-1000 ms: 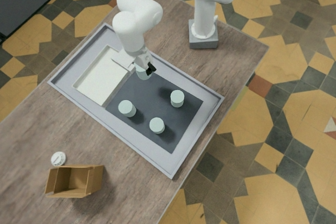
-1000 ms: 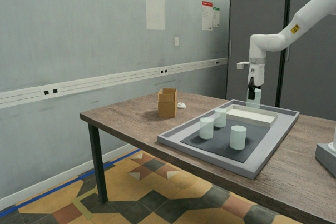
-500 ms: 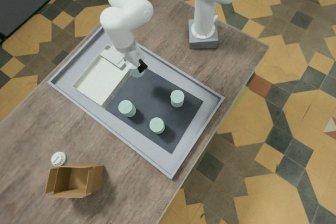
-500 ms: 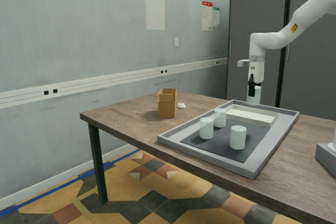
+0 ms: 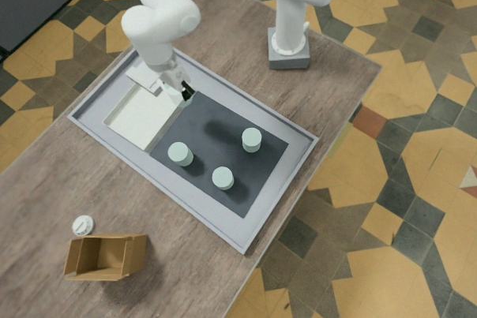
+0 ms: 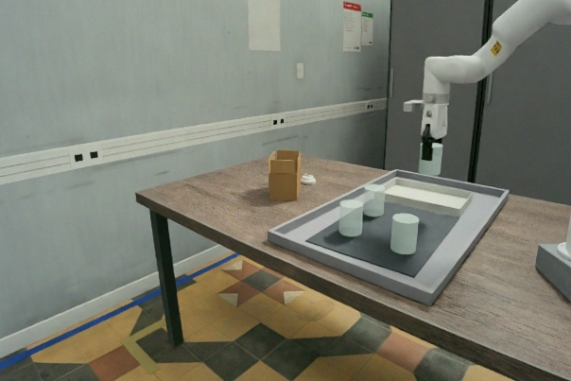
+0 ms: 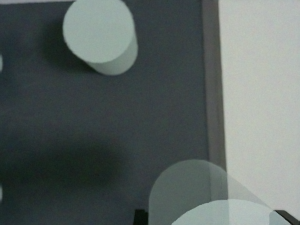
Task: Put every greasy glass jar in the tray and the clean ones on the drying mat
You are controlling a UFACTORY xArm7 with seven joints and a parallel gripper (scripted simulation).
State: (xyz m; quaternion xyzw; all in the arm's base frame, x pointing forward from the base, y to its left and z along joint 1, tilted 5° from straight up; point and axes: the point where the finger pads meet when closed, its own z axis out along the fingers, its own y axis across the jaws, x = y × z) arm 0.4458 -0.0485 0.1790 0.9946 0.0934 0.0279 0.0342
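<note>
My gripper [image 6: 429, 152] is shut on a pale glass jar [image 6: 433, 160] and holds it in the air above the border between the dark drying mat [image 5: 221, 145] and the white tray [image 5: 140, 115]. In the wrist view the held jar [image 7: 210, 199] fills the lower right, with the mat [image 7: 100, 124] on the left and the tray [image 7: 262, 99] on the right. Three more jars stand upright on the mat [image 5: 180, 154] [image 5: 251, 140] [image 5: 223, 177]. One of them shows in the wrist view [image 7: 100, 36]. The tray looks empty.
Mat and tray lie inside a large grey rimmed base [image 5: 189, 145] on a wooden table. An open cardboard box [image 5: 104, 256] and a small white round timer [image 5: 83, 225] sit near the far end. The arm's base [image 5: 288, 52] stands beside the grey base.
</note>
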